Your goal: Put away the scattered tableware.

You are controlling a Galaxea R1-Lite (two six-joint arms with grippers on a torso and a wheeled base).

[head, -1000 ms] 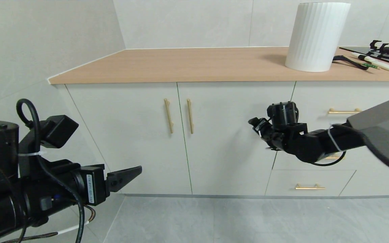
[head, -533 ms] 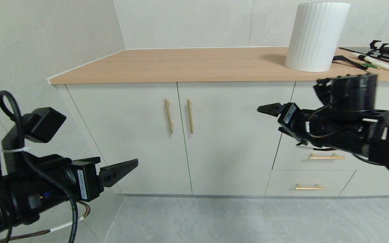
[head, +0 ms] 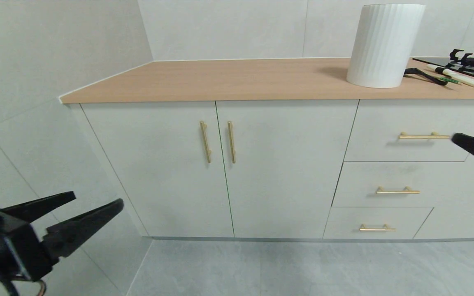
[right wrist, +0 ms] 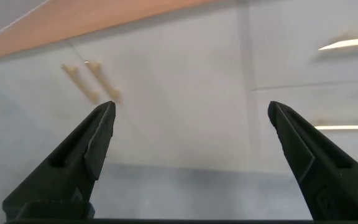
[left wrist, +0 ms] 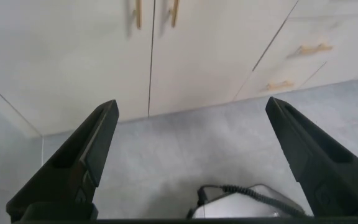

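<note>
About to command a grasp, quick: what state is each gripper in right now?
Left gripper: open, holding nothing.
Right gripper: open, holding nothing.

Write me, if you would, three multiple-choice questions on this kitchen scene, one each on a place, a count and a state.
1. Where does the white ribbed container stand?
A. On the floor
B. On the countertop
C. Inside a cupboard

2. How many drawers have gold handles?
A. One
B. Two
C. Three

3. What state is the left gripper in?
A. Open and empty
B. Shut on a spoon
C. Shut on a plate

Answers:
1 B: its base rests on the wooden top.
2 C: three fronts are stacked beside the doors, each with one handle.
3 A: its jaws stand apart with nothing between them.
</note>
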